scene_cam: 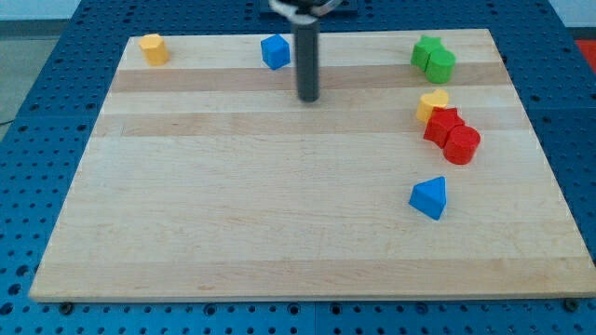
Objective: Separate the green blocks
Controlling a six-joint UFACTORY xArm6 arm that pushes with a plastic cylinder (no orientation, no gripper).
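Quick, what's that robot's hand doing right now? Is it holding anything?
No jaws, just a rod: my tip holds nothing, touches no block, and sits right of and below the blue block, far left of the green blocks.

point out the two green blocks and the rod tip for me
green star-shaped block (426, 49), camera view, on its top face
green cylinder block (442, 65), camera view, on its round top, touching the star-shaped one
my tip (308, 97), camera view, at the rod's very end, far to the view's left of both greens

Wooden board (279, 242) with yellow (154, 48), blue (275, 51), red (453, 136) blocks
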